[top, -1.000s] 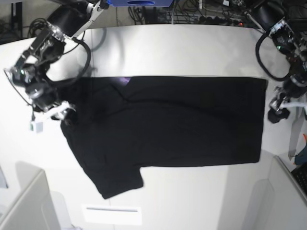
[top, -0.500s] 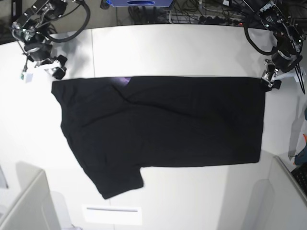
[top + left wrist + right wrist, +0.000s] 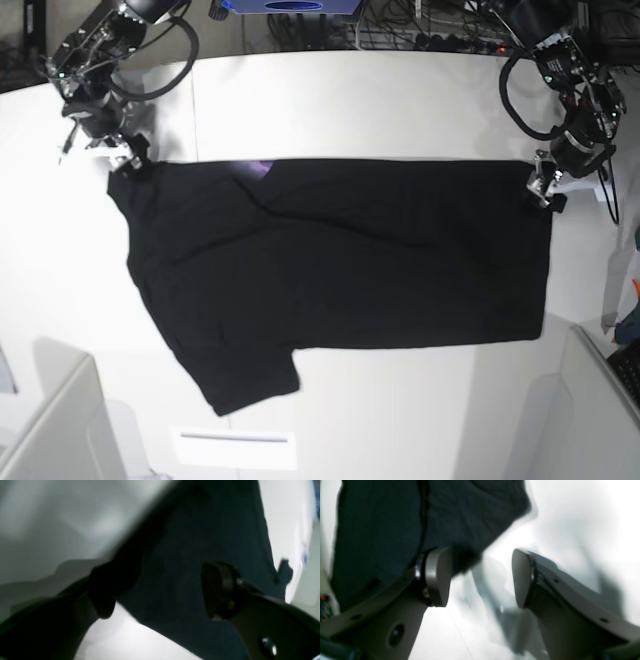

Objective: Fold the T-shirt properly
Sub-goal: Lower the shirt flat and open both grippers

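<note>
Black cloth fills the middle of your white table (image 3: 400,100): the T-shirt (image 3: 340,265) lies flat, plain side up, with its long axis running left to right in the base view and a sliver of purple print showing at the far edge near the collar. One sleeve sticks out toward the near left. What matters for your coming move is that each tool sits at one far corner of that long axis. Your right gripper (image 3: 128,160) is at the far-left corner, and your left gripper (image 3: 545,190) is at the far-right corner, so each arm is nearest its own end and neither has to cross. In the right wrist view the right gripper (image 3: 481,577) has its pads spread wide with bare table between them; the cloth corner lies just beside the left pad and seems not yet between the two. In the left wrist view the left gripper (image 3: 160,590) is also spread, and here the dark hem edge runs through the gap, though nothing is pinched. Judging from this, both corners lie on the near side of the tools, so you likely close on the far edge and pull it away from the near edge.
</note>
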